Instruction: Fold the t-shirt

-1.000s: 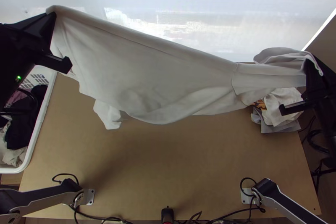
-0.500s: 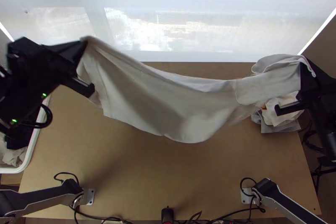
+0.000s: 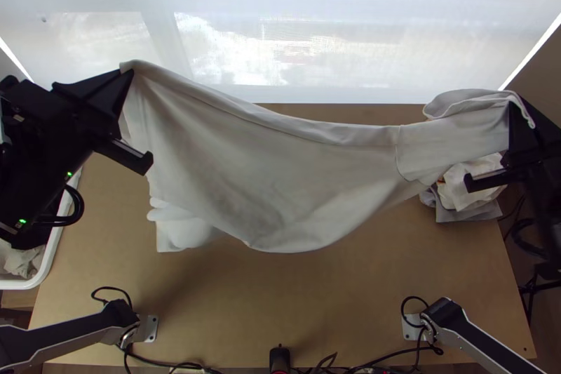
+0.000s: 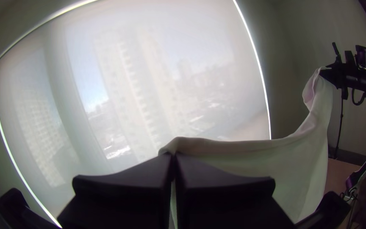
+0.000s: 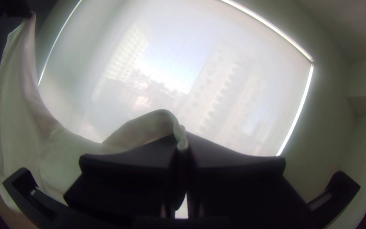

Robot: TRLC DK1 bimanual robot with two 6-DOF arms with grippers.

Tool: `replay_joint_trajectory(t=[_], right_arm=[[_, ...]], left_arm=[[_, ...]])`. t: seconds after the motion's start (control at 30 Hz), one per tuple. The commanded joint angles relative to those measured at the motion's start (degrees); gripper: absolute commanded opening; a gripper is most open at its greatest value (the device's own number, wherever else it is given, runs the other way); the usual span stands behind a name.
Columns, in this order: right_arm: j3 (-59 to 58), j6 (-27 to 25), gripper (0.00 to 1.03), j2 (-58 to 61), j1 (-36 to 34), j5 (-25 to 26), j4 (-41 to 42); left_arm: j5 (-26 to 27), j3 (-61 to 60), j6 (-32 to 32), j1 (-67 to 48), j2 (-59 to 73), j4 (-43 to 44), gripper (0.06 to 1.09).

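Note:
The white t-shirt hangs stretched between both grippers above the table, its middle sagging toward the near side. At the upper left, my left gripper is shut on one corner of it. My right gripper is shut on the sleeve end at the right, where a flap folds over the fingers. Seen from the left wrist, the left gripper pinches the cloth's edge. The right wrist view has the right gripper closed on a bunched bit of shirt.
A white basket with dark clothes stands at the left edge. A small pile of folded cloth lies at the table's right side, under the right gripper. Bare table shows in front of the shirt.
My left gripper has swung inward and toward the near side, then slightly back left. The shirt's hanging middle has dropped lower and nearer. The right gripper has barely moved.

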Motion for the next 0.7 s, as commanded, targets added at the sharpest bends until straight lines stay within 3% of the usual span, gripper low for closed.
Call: replay_joint_trajectory(t=[0.0,0.1,0.17,0.27,0.4,0.67], right_arm=[[3.4,-0.9,0.02,0.7,-1.0,0.8,0.1],[3.9,-1.1,0.02,0.7,-1.2,1.0,-0.1],[3.6,-1.1,0.02,0.7,-1.2,1.0,-0.5],[2.8,-1.0,0.02,0.5,-1.2,1.0,-0.6],[2.7,-1.0,0.02,0.6,-1.1,1.0,-0.7],[3.9,-1.2,0.02,0.5,-0.9,1.0,-1.1]], left_arm=[[-3.7,1.2,5.3,1.4,-1.2,15.2,0.09],[-3.8,4.6,7.1,5.8,-0.4,25.2,0.09],[-3.6,2.0,6.4,5.2,-0.7,18.0,0.09],[-2.2,-12.2,3.4,-1.6,-5.7,5.4,0.09],[1.6,-23.9,-1.4,-5.4,-9.8,-0.9,0.09],[-0.4,-8.1,0.2,-1.5,-6.2,6.6,0.09]])
